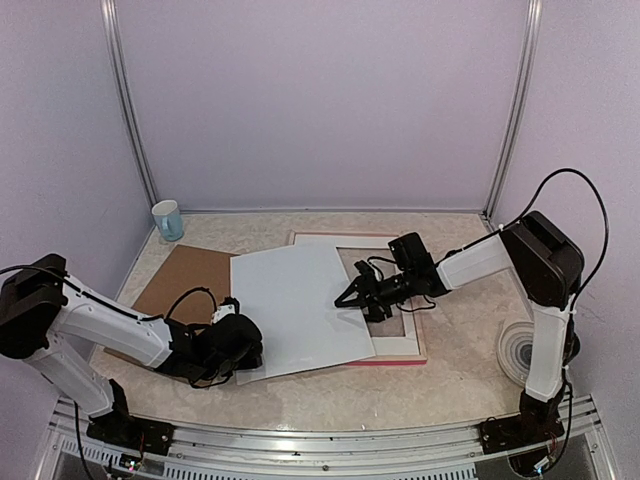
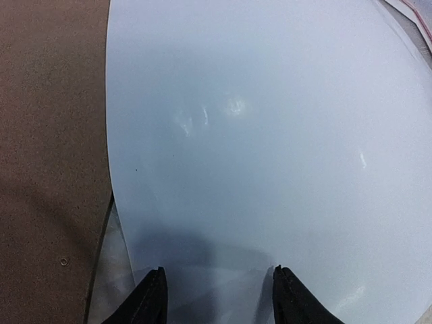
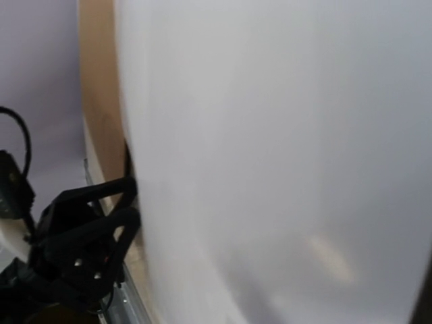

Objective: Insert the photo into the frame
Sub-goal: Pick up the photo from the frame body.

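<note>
Both arms (image 1: 100,322): white links, black joints, looping black cables (image 1: 570,170).

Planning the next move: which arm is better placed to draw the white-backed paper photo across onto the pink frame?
Right, probably: the right gripper sits at the edge of the white-backed paper photo that overlaps the pink rectangular frame. The left gripper is at the opposite near corner, away from it.

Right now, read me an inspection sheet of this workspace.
Surface: marbled tabletop, no damage seen.
Job's things: photo white side up, overlapping the frame, not in it.
Clutter: brown board, blue cup, white round object.
Grippers: left gripper half open at photo's near corner; right gripper at its right edge, opening unclear.
Cables: black cable looping at the right.
Surroundings: pale walls, metal rails.
</note>
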Robot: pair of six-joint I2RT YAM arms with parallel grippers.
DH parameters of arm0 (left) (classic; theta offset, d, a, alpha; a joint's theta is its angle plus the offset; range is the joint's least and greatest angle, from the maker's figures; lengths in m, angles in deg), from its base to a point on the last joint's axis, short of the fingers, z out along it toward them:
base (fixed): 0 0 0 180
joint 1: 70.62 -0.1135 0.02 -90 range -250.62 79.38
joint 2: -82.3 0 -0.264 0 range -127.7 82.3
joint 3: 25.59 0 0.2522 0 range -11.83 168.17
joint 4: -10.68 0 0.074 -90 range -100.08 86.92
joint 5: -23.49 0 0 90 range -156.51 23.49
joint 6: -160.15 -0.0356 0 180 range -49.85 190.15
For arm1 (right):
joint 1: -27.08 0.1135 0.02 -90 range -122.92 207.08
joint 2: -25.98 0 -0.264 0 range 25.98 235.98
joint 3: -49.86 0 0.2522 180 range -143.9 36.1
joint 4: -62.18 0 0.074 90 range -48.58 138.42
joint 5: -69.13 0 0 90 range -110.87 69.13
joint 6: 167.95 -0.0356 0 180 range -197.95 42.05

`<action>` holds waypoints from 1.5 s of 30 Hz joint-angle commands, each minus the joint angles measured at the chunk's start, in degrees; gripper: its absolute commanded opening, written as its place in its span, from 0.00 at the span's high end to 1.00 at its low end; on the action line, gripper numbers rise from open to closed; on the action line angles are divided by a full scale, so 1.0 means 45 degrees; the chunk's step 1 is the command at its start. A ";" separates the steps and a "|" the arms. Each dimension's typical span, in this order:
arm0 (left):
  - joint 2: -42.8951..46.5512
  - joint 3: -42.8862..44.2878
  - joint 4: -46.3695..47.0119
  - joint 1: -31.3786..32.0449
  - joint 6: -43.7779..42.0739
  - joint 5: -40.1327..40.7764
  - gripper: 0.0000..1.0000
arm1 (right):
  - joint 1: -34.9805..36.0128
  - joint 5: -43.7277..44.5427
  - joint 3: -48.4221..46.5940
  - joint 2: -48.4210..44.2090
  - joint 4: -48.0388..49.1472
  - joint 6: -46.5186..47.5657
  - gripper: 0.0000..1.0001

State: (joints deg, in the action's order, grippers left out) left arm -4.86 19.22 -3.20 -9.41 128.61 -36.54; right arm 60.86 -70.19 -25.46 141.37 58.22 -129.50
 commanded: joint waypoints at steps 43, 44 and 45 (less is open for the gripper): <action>0.1180 0.0263 -0.1443 0.0215 0.0095 -0.0060 0.33 | -0.0243 -0.2102 -0.1231 0.1064 -0.0039 0.0635 0.96; 0.1496 0.0278 -0.1590 0.0239 0.0110 -0.0045 0.32 | -0.0283 -0.2077 -0.1201 0.1040 -0.0048 0.0652 0.96; 0.1777 0.0315 -0.1772 0.0262 0.0134 -0.0009 0.30 | -0.0322 -0.2051 -0.1188 0.1013 -0.0049 0.0669 0.96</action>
State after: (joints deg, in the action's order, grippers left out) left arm -1.32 19.51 -6.91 -8.78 128.87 -36.60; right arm 60.27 -78.72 -30.64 145.94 58.05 -127.05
